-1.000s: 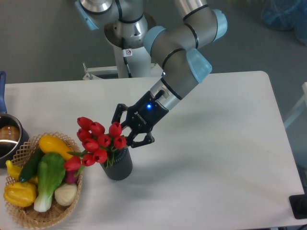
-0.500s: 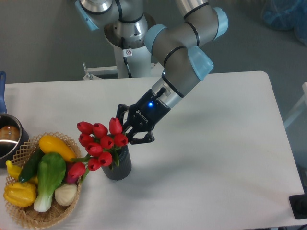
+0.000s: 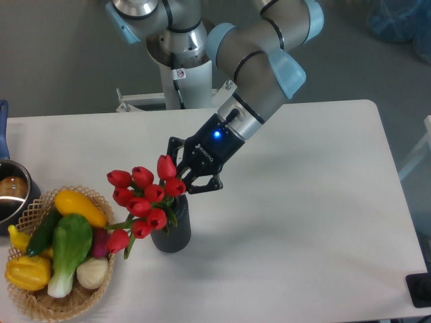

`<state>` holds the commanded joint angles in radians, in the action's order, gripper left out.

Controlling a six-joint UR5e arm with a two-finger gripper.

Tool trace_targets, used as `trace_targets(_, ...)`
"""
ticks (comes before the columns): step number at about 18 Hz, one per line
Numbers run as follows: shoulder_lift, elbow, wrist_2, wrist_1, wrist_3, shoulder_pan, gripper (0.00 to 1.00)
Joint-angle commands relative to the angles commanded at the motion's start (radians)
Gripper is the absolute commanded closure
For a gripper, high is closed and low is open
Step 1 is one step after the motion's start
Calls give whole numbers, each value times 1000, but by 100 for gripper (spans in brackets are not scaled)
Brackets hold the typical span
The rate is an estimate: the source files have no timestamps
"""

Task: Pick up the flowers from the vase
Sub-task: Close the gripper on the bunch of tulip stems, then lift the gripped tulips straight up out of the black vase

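Note:
The flowers (image 3: 143, 198), a bunch of red tulip buds on green stems, lean out to the left of the vase (image 3: 172, 233), a small dark ribbed cylinder standing on the white table. Their stems are still inside the vase. My gripper (image 3: 180, 177) reaches down from the upper right and is shut on the flowers at the right-hand buds, just above the vase's rim. The lowest bud hangs over the edge of the basket.
A woven wicker basket (image 3: 86, 299) with several toy vegetables sits at the front left, close to the vase. A metal pot (image 3: 11, 193) stands at the left edge. The robot's base column (image 3: 180, 74) rises behind the table.
The gripper has closed on the right-hand buds and lifted slightly up and right. The bunch rose with it, and the vase shifted a little to the right.

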<state>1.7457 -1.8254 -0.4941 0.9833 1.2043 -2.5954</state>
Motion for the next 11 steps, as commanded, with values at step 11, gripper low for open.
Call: trace_targets(11, -80, 12, 126, 3, -104, -52, 100)
